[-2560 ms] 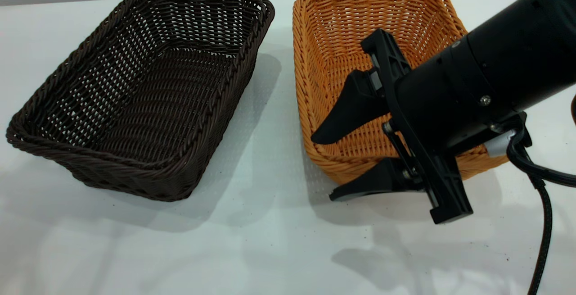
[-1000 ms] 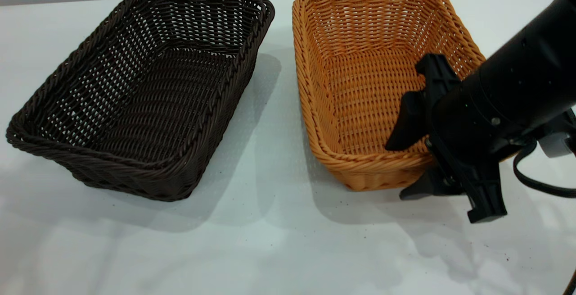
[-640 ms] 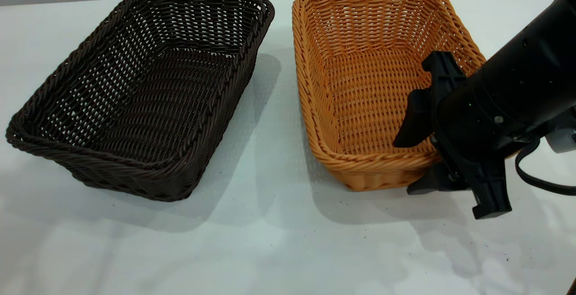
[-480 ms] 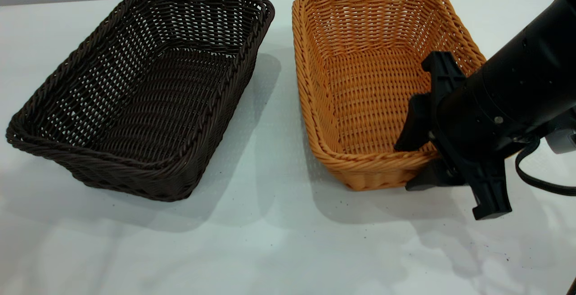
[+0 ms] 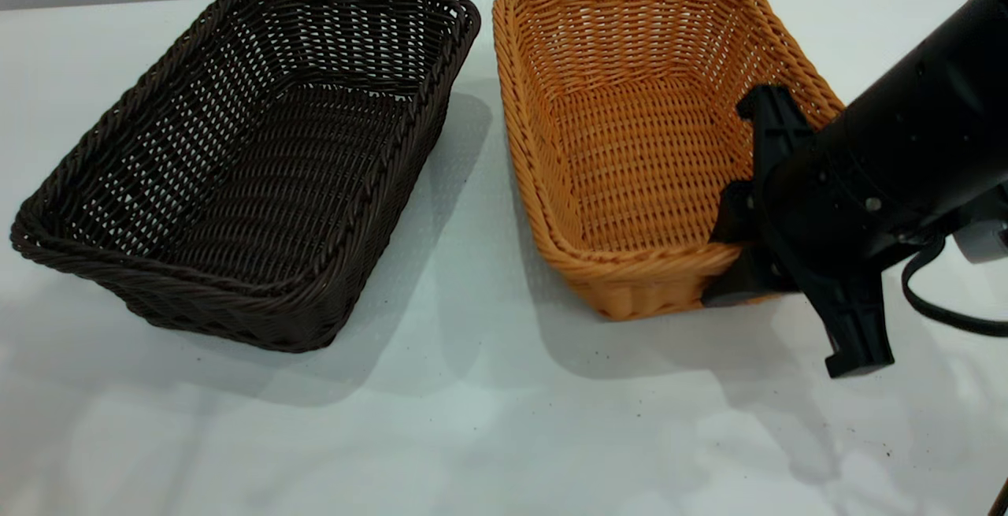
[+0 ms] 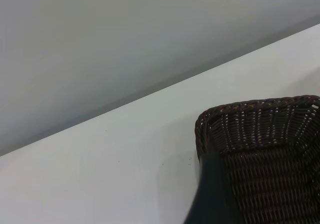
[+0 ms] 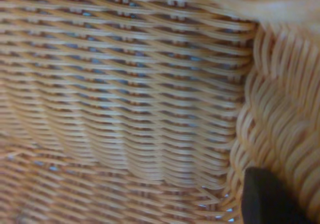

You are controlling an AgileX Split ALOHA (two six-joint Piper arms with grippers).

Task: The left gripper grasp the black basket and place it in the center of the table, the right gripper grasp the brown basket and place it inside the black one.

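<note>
The black basket (image 5: 260, 169) stands on the white table (image 5: 472, 421) at the left. The brown basket (image 5: 630, 130) is beside it on the right, with a small gap between them. My right gripper (image 5: 723, 258) is shut on the brown basket's near right rim, one finger inside and one outside. In the right wrist view the tan weave (image 7: 125, 109) fills the frame, with one dark finger (image 7: 265, 199) on the rim. The left gripper is outside the exterior view. In the left wrist view a dark finger (image 6: 212, 194) lies by a corner of the black basket (image 6: 270, 149).
The right arm's black cable (image 5: 937, 311) loops down at the right edge. A grey wall runs behind the table's far edge (image 5: 118, 0). Bare white table lies in front of both baskets.
My right gripper drew back to the brown basket's near right corner and closed on the rim. The brown basket has since shifted left and away. The black basket has not moved.
</note>
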